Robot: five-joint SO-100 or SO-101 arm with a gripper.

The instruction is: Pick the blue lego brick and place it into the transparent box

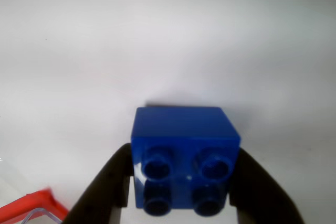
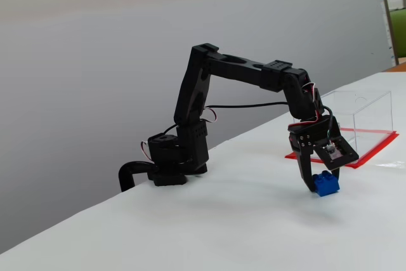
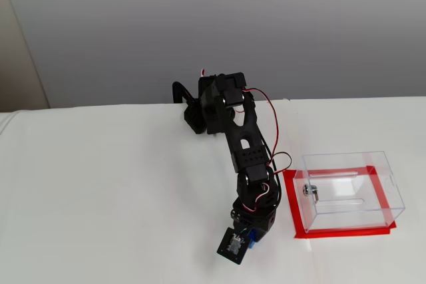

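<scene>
Wrist view puts the blue lego brick (image 1: 185,160) low and centre in our sight, tipped so that its four round studs face the camera, with the two black fingers (image 1: 105,192) of our gripper (image 1: 181,195) pressed against its left and right sides. We hold the brick clamped between them over the plain white table (image 1: 168,51). At the lower left corner of that view a red edge and a bit of clear plastic belong to the transparent box (image 1: 37,208).

From the side, in a fixed view, our arm (image 2: 241,71) reaches out from its base and bends down, the gripper (image 2: 320,185) pointing at the table with the brick (image 2: 327,184) at its tips, very close to the surface; we cannot tell whether it touches. The box (image 2: 355,115) stands just beyond it to the right on its red base.

From above, in a fixed view, the box (image 3: 349,191) lies right of the arm (image 3: 246,157), a small silver fitting (image 3: 309,191) on its left wall, and only a sliver of blue brick (image 3: 253,241) shows under the gripper (image 3: 243,241), outside the box
</scene>
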